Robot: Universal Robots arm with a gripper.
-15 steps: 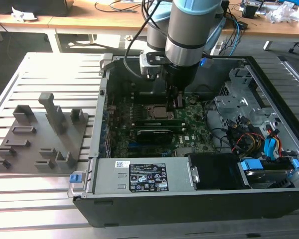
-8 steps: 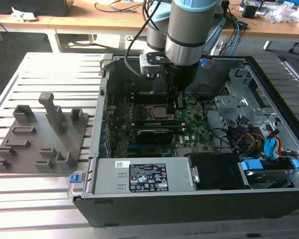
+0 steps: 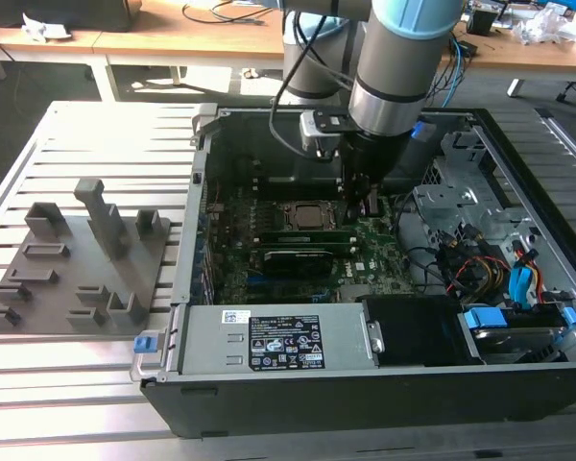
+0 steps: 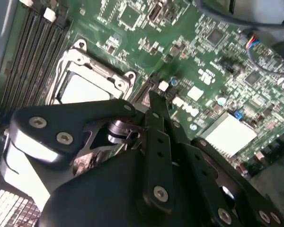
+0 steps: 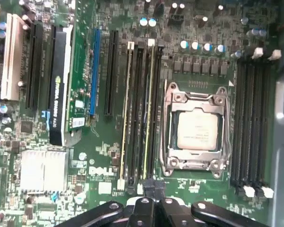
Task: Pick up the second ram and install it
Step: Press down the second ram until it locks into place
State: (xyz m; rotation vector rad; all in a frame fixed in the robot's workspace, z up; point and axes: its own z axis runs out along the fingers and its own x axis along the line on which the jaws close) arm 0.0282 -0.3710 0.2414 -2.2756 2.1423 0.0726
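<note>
The arm (image 3: 403,67) reaches straight down, wrist vertical, with the gripper (image 3: 363,197) low at its end. In both wrist views the black fingers (image 5: 154,189) sit pressed together, jaws closed

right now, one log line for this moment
stage: seating ram | end effector: shut, at end of RAM stick in slot beside CPU socket | site: motherboard

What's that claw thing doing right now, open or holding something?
Gripper: shut, fingertips together at the end of the RAM slots beside the CPU socket; nothing visible between them.
</note>
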